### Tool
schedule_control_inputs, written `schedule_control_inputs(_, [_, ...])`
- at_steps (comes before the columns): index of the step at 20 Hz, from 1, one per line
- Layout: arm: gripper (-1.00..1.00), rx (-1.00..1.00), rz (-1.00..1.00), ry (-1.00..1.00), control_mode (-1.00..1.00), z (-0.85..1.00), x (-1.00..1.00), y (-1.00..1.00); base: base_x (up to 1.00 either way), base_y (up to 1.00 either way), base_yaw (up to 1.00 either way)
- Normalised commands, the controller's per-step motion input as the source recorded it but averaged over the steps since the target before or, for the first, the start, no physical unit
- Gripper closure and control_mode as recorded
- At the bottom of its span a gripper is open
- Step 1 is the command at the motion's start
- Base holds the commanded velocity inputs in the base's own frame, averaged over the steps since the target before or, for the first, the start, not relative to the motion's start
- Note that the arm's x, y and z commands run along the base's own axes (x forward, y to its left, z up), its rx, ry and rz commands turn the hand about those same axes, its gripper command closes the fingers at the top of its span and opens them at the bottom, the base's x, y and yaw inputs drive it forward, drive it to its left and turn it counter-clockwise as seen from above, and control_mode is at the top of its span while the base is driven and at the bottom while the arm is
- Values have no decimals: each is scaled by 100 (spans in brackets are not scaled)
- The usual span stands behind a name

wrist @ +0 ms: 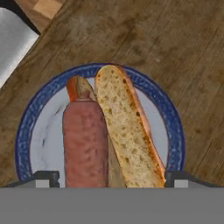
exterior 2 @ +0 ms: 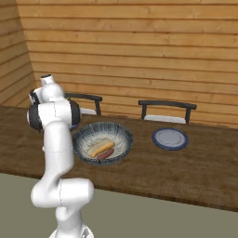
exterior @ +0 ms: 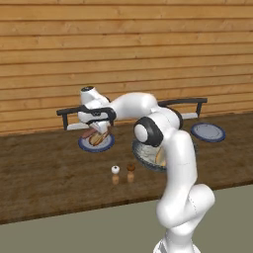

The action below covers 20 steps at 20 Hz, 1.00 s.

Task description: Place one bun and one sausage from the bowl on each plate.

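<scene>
**Ana:** Wooden wall (exterior: 123, 44) planks run behind a long dark wooden counter (exterior: 44, 168), with two chairs (exterior 2: 167, 111) pushed up on the far side. Which step are we at?

**Ben:** By my reading, the first plate is just being finished. The arm (exterior: 173, 148) reaches to its left, and the gripper (wrist: 108, 178) hangs right above the near plate (wrist: 26, 127), jaws spread wide, holding nothing. A sausage (wrist: 85, 144) and a bun (wrist: 127, 131) lie side by side on that plate, touching.

**Ana:** And the rest?

**Ben:** The big bowl (exterior 2: 122, 135) sits in the middle of the counter with one more bun (exterior 2: 101, 148) and one more sausage (exterior 2: 106, 154) inside. The other plate (exterior 2: 170, 139) lies to the bowl's right, bare.

**Ana:** So the next move?

**Ben:** Probably lift clear, swing back over the bowl, and come down with the jaws across either the bun or the sausage. They lie close together, so the fingers need to pinch one without dragging the other.

**Ana:** Anything in the way?

**Ben:** Two small shakers (exterior: 122, 174) stand near the front of the counter, between the near plate and the bowl. They are low, but a shallow swing could clip them. The bowl's rim also needs clearing.
</scene>
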Motion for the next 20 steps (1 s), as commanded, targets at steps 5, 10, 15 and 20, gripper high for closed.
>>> schedule_control_inputs(5, [-100,16,8,-4,-100,60,-93,-86,0,0,0])
schedule_control_inputs(10, [-100,22,4,-17,-100,74,-100,-100,0,0,0])
schedule_control_inputs(15, [-100,15,4,-19,-100,60,-100,-100,0,0,0])
schedule_control_inputs(20, [-100,1,9,-13,-100,24,-95,-100,0,0,0])
